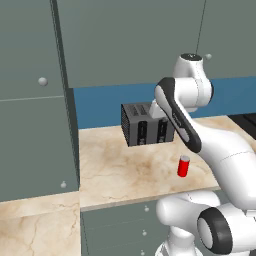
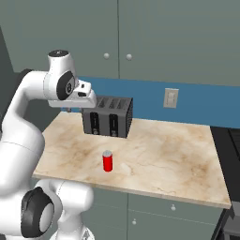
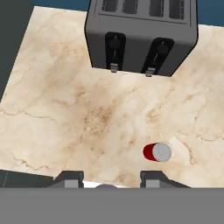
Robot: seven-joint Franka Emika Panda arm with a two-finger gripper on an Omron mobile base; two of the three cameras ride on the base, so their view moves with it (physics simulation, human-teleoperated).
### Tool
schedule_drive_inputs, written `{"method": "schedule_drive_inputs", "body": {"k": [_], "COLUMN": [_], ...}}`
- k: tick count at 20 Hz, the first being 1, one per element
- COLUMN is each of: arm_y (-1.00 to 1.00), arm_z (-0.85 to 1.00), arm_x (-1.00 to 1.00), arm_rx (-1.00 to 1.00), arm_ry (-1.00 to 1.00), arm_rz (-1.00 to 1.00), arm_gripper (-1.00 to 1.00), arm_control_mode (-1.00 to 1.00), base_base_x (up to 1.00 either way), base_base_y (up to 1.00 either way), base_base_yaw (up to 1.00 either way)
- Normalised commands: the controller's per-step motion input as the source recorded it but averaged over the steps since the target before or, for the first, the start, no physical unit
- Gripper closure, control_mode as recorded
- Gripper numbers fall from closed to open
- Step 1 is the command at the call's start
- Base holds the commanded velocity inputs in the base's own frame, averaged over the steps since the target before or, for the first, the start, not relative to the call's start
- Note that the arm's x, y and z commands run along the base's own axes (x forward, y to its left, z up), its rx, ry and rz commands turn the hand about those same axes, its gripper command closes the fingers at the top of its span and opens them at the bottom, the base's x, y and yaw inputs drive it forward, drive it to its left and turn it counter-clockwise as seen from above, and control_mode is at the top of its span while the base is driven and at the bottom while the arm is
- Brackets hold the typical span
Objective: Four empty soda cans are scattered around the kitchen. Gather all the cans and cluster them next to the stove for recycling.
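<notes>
**Gripper poised high above a lone can**

The gripper point(image 3: 105, 180), empty with jaws open, hangs above the counter point(image 3: 65, 127). The red soda can point(image 3: 157, 152) stands upright before the toaster point(image 3: 140, 35), apart from it, leaving clear access.

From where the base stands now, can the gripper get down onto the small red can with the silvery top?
Probably yes. The small red can with the silvery top stands upright and alone on the beige marble counter, well apart from the dark grey toaster. The gripper hangs above it, empty, with nothing between them.
</notes>
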Motion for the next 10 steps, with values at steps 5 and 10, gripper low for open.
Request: {"method": "schedule_drive_inputs", "body": {"k": [5, 10], "arm_y": [-0.04, -0.17], "arm_z": [-0.04, -0.04], "arm_x": [-0.10, -0.23], "arm_rx": [0.01, 0.03], "arm_ry": [0.00, 0.00], "arm_rz": [-0.04, -0.10], "arm_gripper": [-1.00, -1.00], "arm_control_mode": [-1.00, -1.00], "base_base_x": [0.00, 0.00], "base_base_y": [0.00, 0.00], "base_base_yaw": [0.00, 0.00]}}
